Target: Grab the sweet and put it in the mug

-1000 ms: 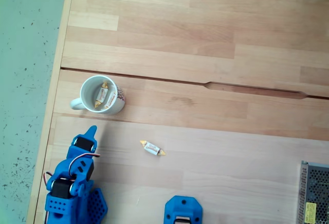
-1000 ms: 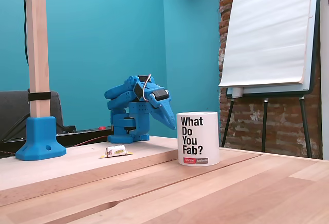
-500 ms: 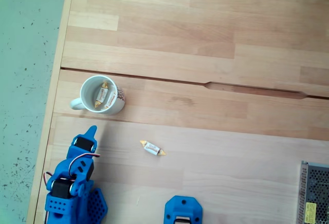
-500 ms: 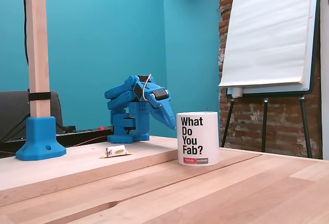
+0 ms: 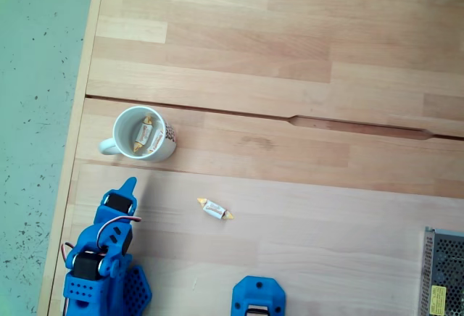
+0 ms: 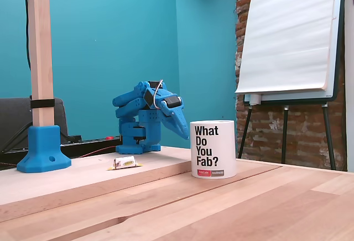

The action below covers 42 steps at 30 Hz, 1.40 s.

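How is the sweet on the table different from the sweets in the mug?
The sweet on the table lies flat on bare wood, right of the claw in the view from above; the sweets in the mug rest on the bottom of the mug. The first lies alone; the second are at least two, close together. All share a white middle and yellow twisted ends.

In a fixed view from above, the blue arm (image 5: 101,265) runs off the bottom edge at lower left, and its gripper (image 5: 129,187) is too small to tell whether the fingers are parted. A blue base (image 5: 258,298) and a metal mesh box (image 5: 442,272) are cut by the bottom edge. From the side, the mug (image 6: 213,148) hides its contents.
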Tool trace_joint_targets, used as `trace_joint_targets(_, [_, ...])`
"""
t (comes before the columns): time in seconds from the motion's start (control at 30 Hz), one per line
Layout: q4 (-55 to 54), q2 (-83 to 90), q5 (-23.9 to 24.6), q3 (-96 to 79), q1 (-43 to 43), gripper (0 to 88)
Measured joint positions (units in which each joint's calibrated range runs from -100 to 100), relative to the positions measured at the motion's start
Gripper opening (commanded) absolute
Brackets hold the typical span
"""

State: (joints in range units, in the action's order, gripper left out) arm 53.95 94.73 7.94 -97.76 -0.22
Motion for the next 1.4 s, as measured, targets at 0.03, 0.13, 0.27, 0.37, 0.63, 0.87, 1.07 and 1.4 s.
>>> trace_joint_targets(0.03, [0.0,0.0,0.1,0.0,0.4,0.0])
trace_joint_targets(0.13, [0.0,0.0,0.0,0.0,1.9,0.0])
trace_joint_targets(0.27, [0.0,0.0,0.0,0.0,2.9,0.0])
trace_joint_targets(0.37, [-0.5,0.0,0.0,0.1,2.9,0.0])
trace_joint_targets(0.63, [0.2,0.0,0.3,10.0,2.9,0.0])
trace_joint_targets(0.87, [5.2,0.0,0.1,20.0,3.4,0.0])
trace_joint_targets(1.07, [9.5,-2.0,0.1,25.7,3.6,0.0])
trace_joint_targets(1.4, [16.0,-28.3,0.1,40.8,2.0,0.0])
